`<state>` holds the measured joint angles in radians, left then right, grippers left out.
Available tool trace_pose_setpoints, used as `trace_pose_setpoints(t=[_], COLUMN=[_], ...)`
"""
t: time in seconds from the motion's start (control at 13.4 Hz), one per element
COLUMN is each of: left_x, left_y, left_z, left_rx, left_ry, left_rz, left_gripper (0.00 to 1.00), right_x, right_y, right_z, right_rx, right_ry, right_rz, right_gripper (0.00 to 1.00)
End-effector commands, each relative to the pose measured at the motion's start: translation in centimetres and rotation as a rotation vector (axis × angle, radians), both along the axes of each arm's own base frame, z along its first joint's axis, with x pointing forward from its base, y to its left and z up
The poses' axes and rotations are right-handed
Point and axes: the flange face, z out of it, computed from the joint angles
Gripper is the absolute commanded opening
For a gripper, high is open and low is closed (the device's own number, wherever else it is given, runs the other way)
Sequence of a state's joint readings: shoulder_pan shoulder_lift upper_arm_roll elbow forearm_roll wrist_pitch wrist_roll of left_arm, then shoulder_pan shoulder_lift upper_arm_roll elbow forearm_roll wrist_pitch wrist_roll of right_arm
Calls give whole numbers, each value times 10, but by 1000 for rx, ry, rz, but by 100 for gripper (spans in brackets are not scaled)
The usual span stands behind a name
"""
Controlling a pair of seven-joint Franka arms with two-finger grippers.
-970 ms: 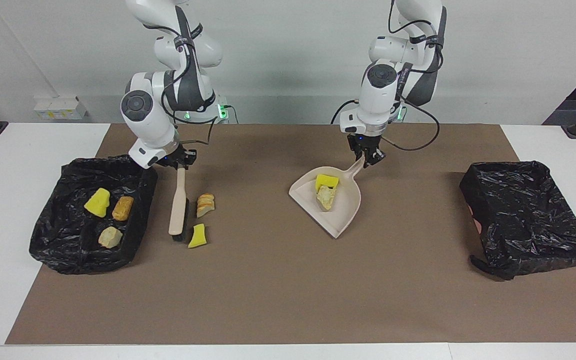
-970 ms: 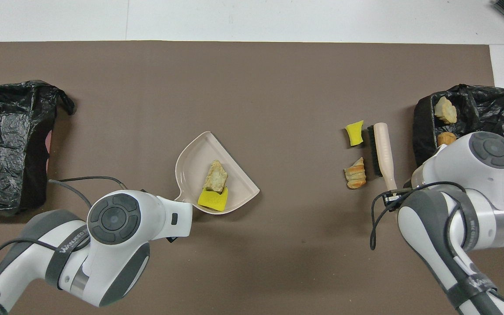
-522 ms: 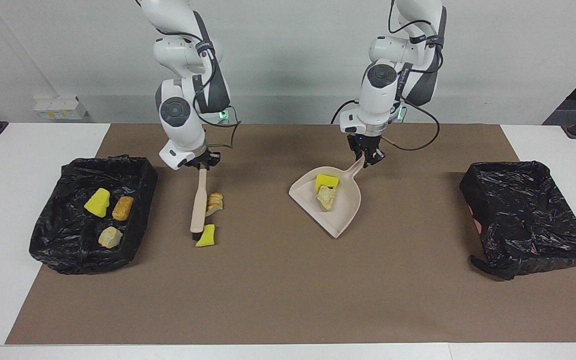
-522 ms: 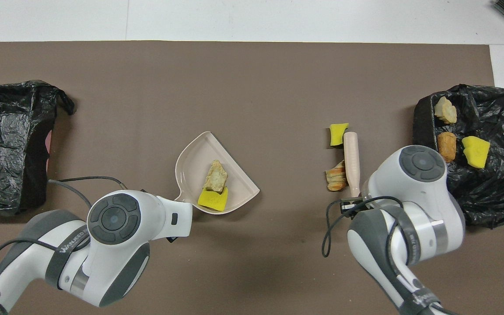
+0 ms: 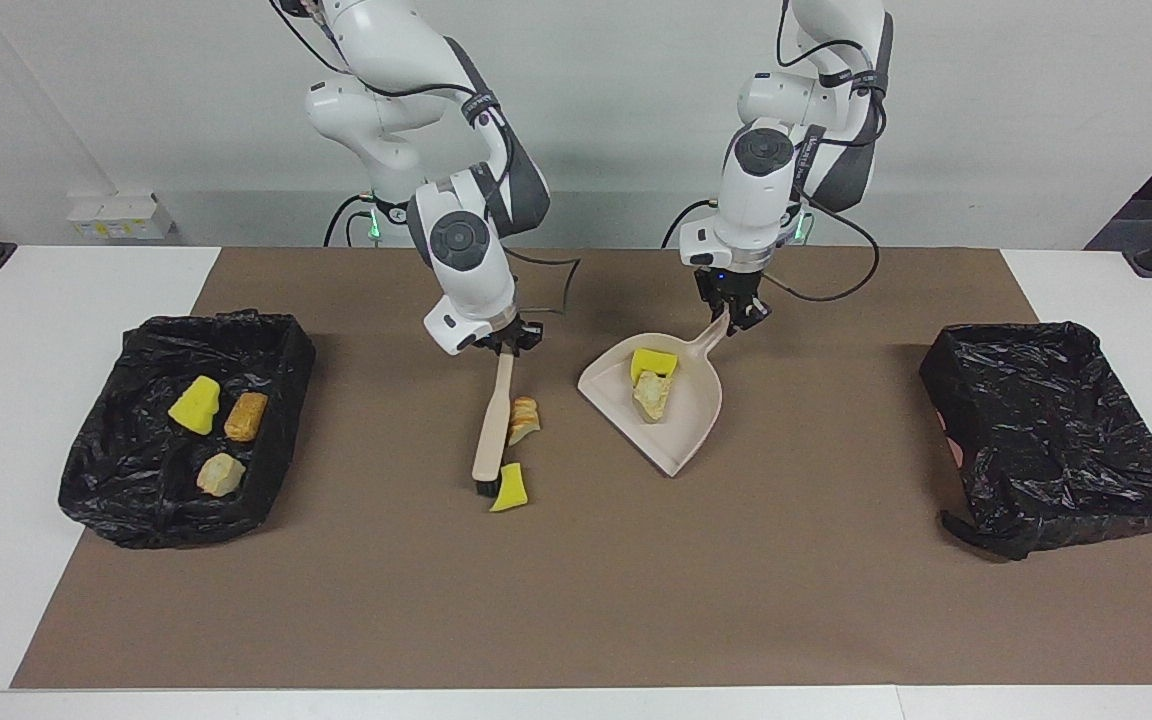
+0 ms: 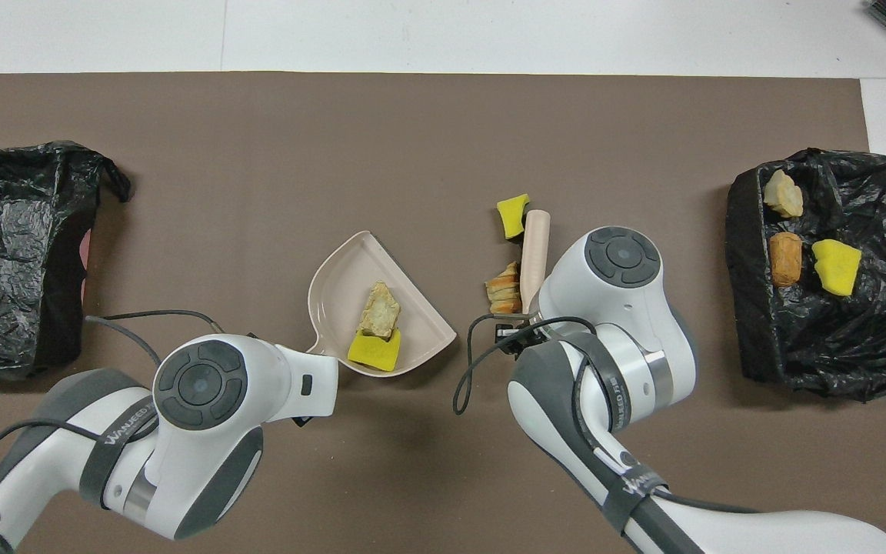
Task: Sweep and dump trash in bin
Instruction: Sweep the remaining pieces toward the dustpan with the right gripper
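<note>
Overhead: both tools under arm housings.

The only lettering I can make out runs along the dark bands on my forearms. On my left arm (image 6: 116, 442), in the overhead view, the band reads roughly "WANJEED" followed by smaller characters I cannot read. A similar line of print sits on the band of my right arm (image 6: 627, 481), too slanted to spell out. In the facing view the same kind of print shows on my left arm's band, unreadable. Nothing else I see carries any text, number or sign
</note>
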<state>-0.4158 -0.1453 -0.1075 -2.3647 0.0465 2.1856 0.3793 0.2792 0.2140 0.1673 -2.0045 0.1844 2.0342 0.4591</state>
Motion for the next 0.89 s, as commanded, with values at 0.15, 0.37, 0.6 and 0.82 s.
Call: trace_pose_setpoints(t=[0.15,0.37,0.6,0.82], left_x=[-6,-6,-6,-6], left_y=[0,0,-1,0], left_z=[1,1,0,1], left_rx=[-15,-15,-14,-15], left_ry=[-8,-8,-7,-8], left_rz=[10,11,11,11], left_gripper=[0,0,0,0], right_x=[-3,-27,-56,-58], right_y=[56,93,128,126], right_z=[2,3,15,38], right_rx=[100,118,161,177], right_ry=[28,41,63,36], right_rz=[1,60,100,135], right_gripper=[0,0,0,0])
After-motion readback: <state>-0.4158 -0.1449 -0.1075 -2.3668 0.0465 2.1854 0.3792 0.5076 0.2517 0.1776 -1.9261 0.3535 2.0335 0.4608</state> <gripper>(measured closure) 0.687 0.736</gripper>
